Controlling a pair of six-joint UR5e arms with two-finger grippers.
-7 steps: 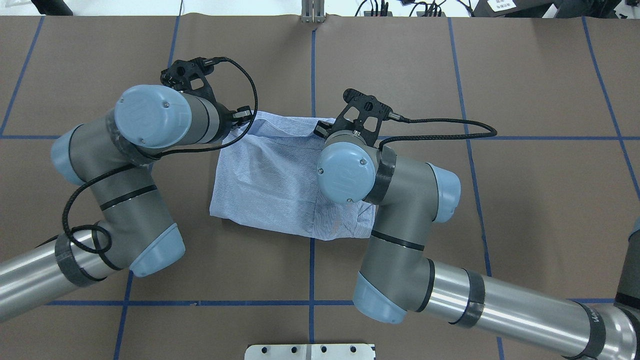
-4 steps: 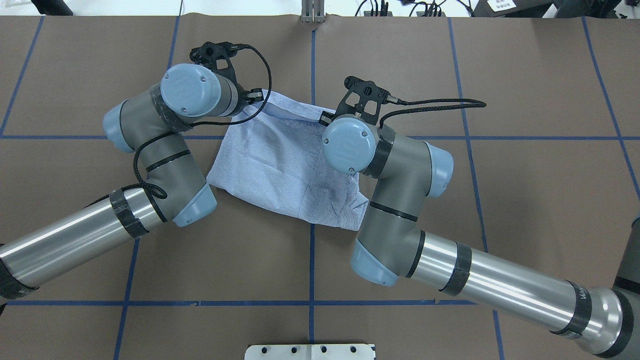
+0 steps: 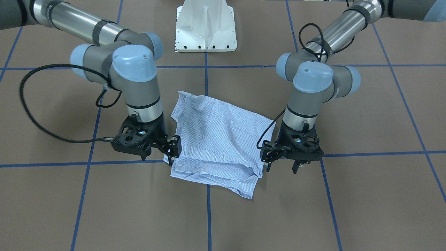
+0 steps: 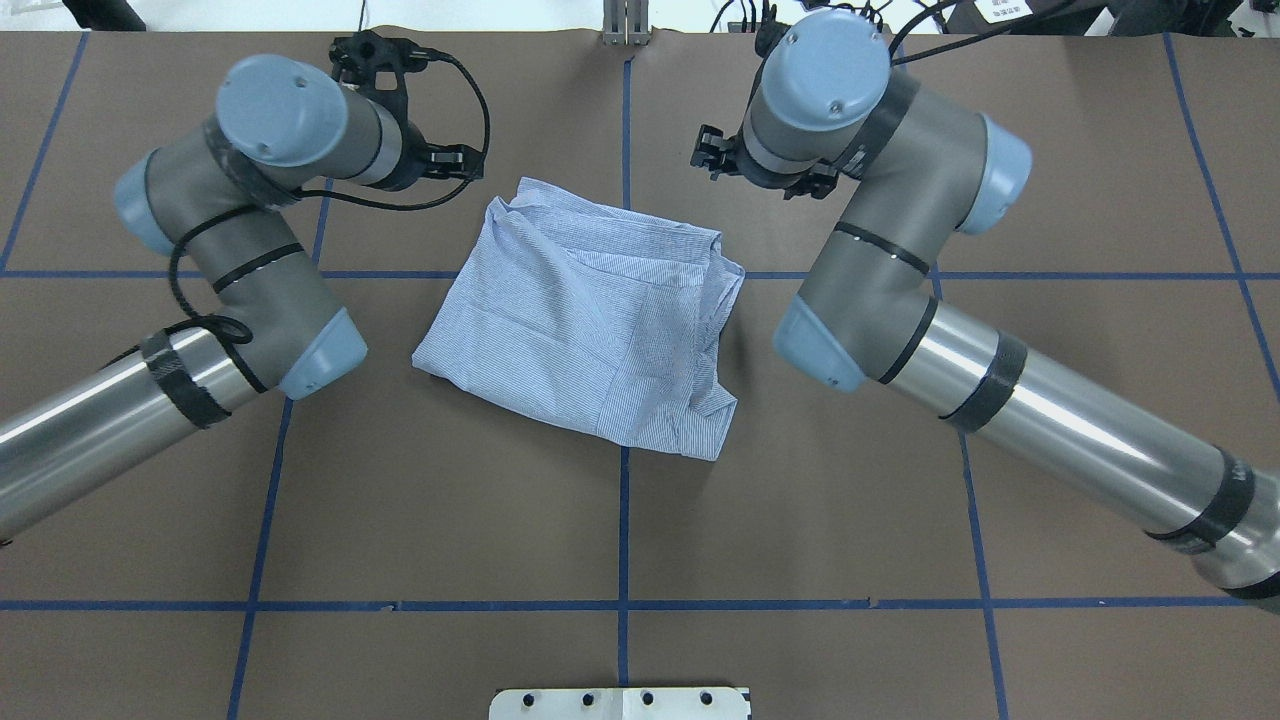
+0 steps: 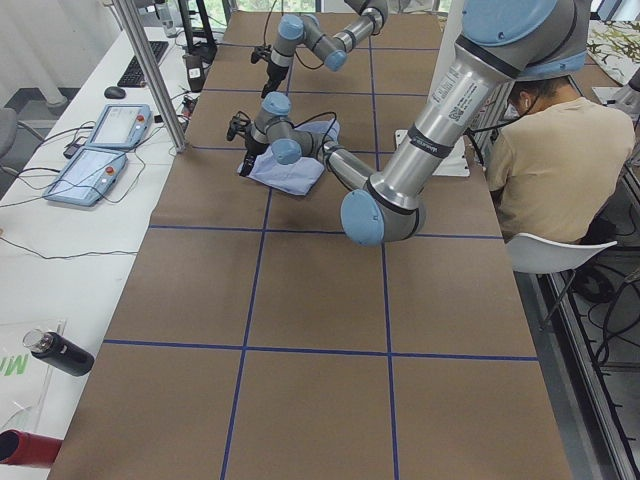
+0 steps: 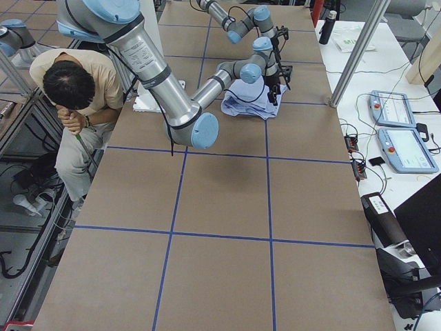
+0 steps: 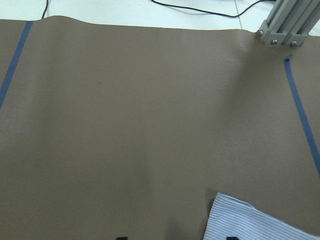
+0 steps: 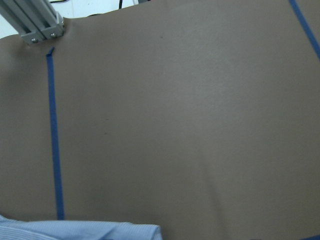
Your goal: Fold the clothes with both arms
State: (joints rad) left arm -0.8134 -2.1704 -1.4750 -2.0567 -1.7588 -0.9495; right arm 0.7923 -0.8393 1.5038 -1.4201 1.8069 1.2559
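Observation:
The light blue striped shirt [image 4: 590,310] lies folded in a rough square at the table's middle, also in the front view [image 3: 216,146]. My left gripper [image 4: 452,160] hovers just off the shirt's far left corner, open and empty [image 3: 281,166]. Its wrist view shows two fingertips apart at the bottom edge and a shirt corner [image 7: 260,222]. My right gripper [image 4: 712,152] hovers off the far right corner, open and empty [image 3: 156,157], one finger close to the shirt's edge. The right wrist view shows only a strip of shirt [image 8: 75,231].
The white pedestal base [image 3: 205,28] stands at the robot's side of the table. An aluminium post [image 4: 627,25] rises at the far edge. A seated person [image 5: 550,150] is beside the base. Blue tape lines grid the brown table cover [image 4: 900,500].
Both grippers held the shirt's far edge and drew it along. They have now let go and moved apart toward the far side. The shirt lies still, folded.

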